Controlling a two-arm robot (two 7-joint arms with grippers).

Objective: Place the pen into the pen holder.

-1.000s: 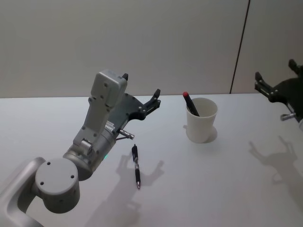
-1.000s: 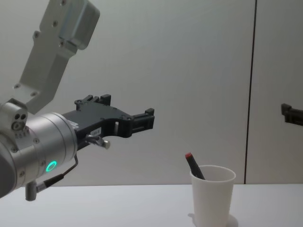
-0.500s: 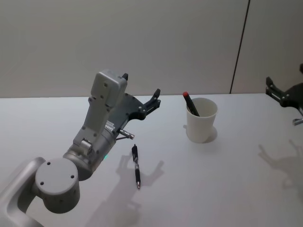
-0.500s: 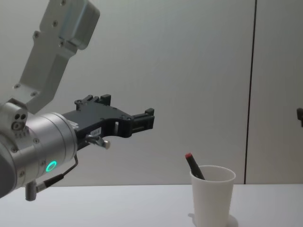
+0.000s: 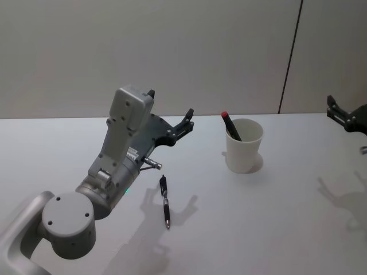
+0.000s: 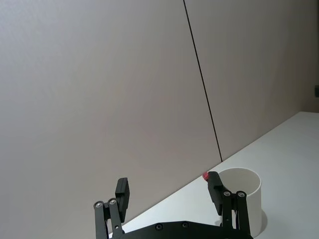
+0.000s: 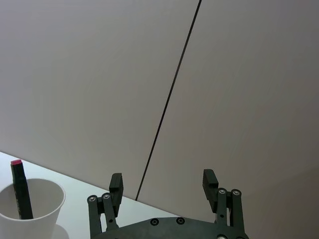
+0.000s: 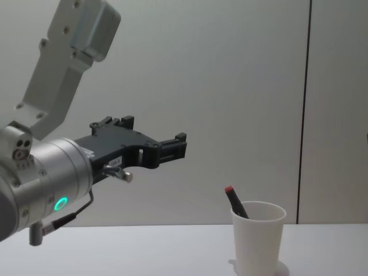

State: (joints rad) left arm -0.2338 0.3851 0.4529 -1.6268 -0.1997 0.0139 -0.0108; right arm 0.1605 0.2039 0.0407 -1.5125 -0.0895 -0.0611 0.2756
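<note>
The left end effector [image 5: 170, 103] is hovering above the desk [image 5: 275, 217], to the left of the pen holder [image 5: 243, 150]. Its fingers are spread apart and are gripping nothing. The pen [image 5: 165, 201] is lying flat on the desk, nearer the robot than that end effector and well apart from the pen holder. Its length is running roughly toward and away from the robot. The pen holder is standing upright on the desk and is carrying a red-capped marker [image 5: 228, 122], which is leaning against the rim on the cup's left side. The right end effector [image 7: 163, 183] is hanging off the desk at the far right edge of the head view, well apart from the pen holder. Its fingers are released and empty.
</note>
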